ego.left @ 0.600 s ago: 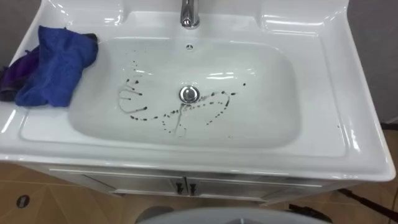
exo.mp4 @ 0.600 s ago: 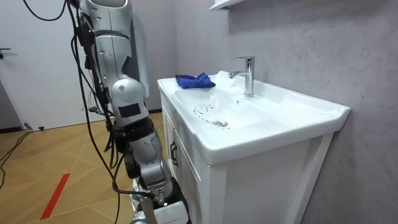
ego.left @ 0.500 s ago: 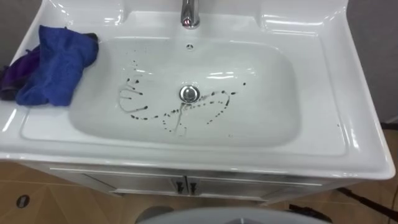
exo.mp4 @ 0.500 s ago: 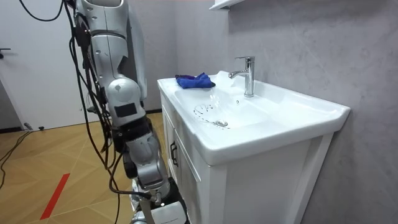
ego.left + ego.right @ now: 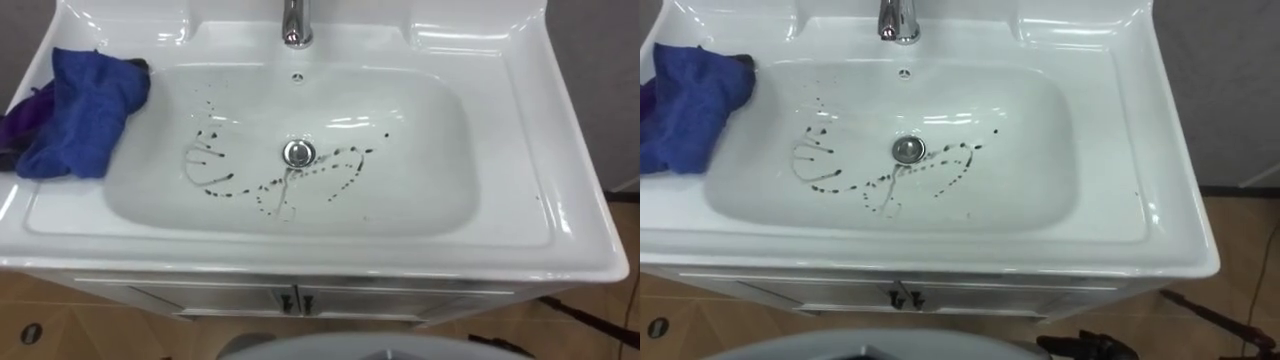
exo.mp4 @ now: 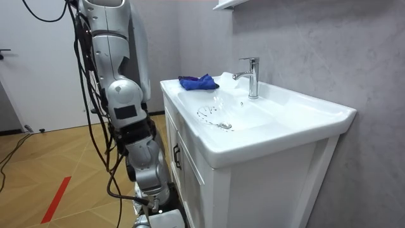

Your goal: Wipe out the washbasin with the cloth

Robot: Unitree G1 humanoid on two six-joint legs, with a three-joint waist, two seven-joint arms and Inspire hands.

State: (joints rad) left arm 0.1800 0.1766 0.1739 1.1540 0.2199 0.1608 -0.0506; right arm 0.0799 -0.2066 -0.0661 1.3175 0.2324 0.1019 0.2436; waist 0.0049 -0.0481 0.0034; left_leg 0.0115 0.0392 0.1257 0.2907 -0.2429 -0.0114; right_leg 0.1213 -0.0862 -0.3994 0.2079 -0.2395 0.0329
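1. The robot is standing at the front edge of the counter (image 5: 575, 215), looking down into the basin (image 5: 430, 130). Whether the left hand or the right hand is open or closed, I cannot tell.
2. The blue cloth (image 5: 85, 110) is lying toward the counter's back-left corner, spilling over the basin's left rim, with nothing gripping it.
3. So the wiping looks unstarted: dark marks (image 5: 215, 182) are looping around the drain (image 5: 297, 153), mostly to its left and front.
4. Doing this well, I'd judge, is meaning bunching the cloth firmly, pressing it flat and sweeping from the left wall across the drain, while keeping clear of the tap (image 5: 294, 25) at the back edge.
5. Counting now: one blue cloth, one purple thing (image 5: 18, 118) tucked against its left side, one tap, one drain, one overflow hole (image 5: 296, 76), and marks too scattered to number.
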